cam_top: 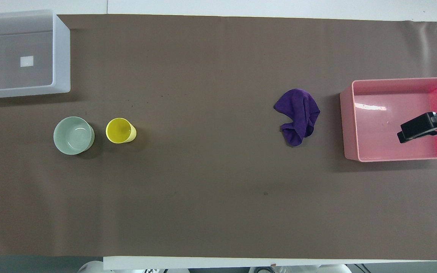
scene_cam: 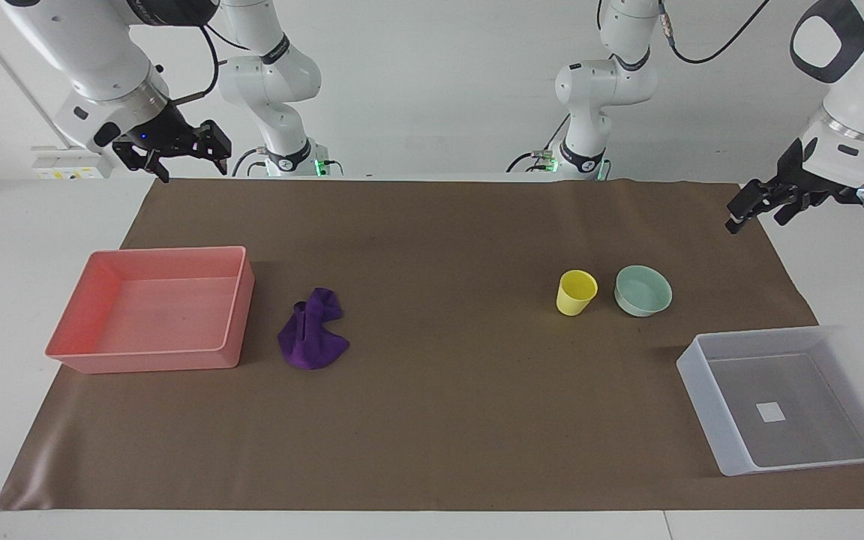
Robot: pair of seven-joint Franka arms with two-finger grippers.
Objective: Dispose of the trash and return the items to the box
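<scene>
You are at the very start: nothing has been picked up, and both arms wait raised at the table's ends. Your right gripper (scene_cam: 181,154) hangs over the pink tray (scene_cam: 64,352), well above it, and its jaws look spread with nothing between them. Your left gripper (scene_cam: 766,202) hangs over the mat's edge at the left arm's end, with the bowl (scene_cam: 643,290) and cup (scene_cam: 576,292) below and to one side of it; its jaws are spread. The purple rag (scene_cam: 313,330) lies flat on the brown mat (scene_cam: 432,420) just beside the tray, toward the table's middle, well below the right jaws and clear of them. It is bunched, with its long axis running roughly from the robots' end toward the far edge, narrow twisted end nearer the robots and the broad lobe farther out. The yellow cup stands upright, mouth up, close beside the mint-green bowl, which also sits mouth up; neither has a long axis that matters. The translucent box (scene_cam: 702,397) sits farther from the robots than both, empty apart from its white label (scene_cam: 770,411). I judge the rag first: bring the right jaws down over its thick bunched middle, set across the long axis, close, lift, and carry it to the tray
</scene>
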